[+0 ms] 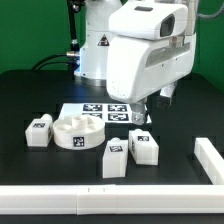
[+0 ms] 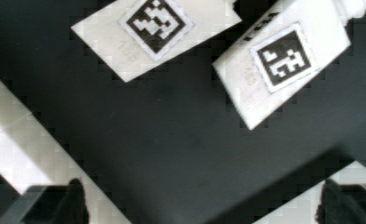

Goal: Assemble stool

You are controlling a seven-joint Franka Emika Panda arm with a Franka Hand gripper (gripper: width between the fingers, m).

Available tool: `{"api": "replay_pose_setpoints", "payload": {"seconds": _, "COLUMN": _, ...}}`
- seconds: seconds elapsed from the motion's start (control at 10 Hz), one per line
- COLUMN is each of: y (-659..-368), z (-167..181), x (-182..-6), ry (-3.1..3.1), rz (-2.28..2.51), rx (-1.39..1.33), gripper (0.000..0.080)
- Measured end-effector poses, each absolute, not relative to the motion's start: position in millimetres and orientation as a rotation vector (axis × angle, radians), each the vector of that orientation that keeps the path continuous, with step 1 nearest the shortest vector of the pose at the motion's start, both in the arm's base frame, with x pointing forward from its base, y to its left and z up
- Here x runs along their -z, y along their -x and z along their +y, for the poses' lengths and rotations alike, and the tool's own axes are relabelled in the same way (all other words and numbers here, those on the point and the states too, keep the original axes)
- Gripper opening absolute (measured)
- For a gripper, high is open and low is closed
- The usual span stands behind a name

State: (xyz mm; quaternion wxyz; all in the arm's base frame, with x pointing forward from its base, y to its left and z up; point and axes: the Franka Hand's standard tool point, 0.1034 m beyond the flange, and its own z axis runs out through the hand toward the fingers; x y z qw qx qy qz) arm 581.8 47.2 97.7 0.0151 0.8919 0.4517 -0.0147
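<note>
The round white seat (image 1: 78, 132) lies on the black table, sockets up. One tagged leg (image 1: 38, 131) lies toward the exterior view's left of it. Two more legs (image 1: 115, 158) (image 1: 143, 147) lie in front of it, toward the right. My gripper (image 1: 152, 104) hangs above the table to the right of the rightmost leg, open and empty. In the wrist view the two front legs (image 2: 153, 25) (image 2: 283, 62) show their tags, far from my gripper (image 2: 201, 208). Its fingertips (image 2: 55, 205) stand wide apart with only black table between them.
The marker board (image 1: 105, 112) lies behind the seat. A long white border rail (image 1: 60, 200) runs along the front edge, with another piece (image 1: 210, 158) on the exterior view's right. White rail also shows in the wrist view (image 2: 6, 135). The robot base stands at the back.
</note>
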Motion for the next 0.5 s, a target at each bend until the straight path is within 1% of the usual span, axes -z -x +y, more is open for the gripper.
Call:
{"api": "replay_pose_setpoints", "payload": {"seconds": 0.3, "y": -581.9, "z": 48.6, "x": -97.6, "ry": -2.775, "rz": 1.407, "rx": 0.043, "gripper": 0.065}}
{"api": "replay_pose_setpoints", "payload": {"seconds": 0.4, "y": -579.4, "z": 49.0, "x": -95.2, "ry": -2.789, "rz": 1.383, "rx": 0.05, "gripper": 0.065}}
{"api": "replay_pose_setpoints", "payload": {"seconds": 0.5, "y": -572.5, "z": 51.6, "x": -88.2, "ry": -2.825, "rz": 1.319, "rx": 0.072, "gripper": 0.065}}
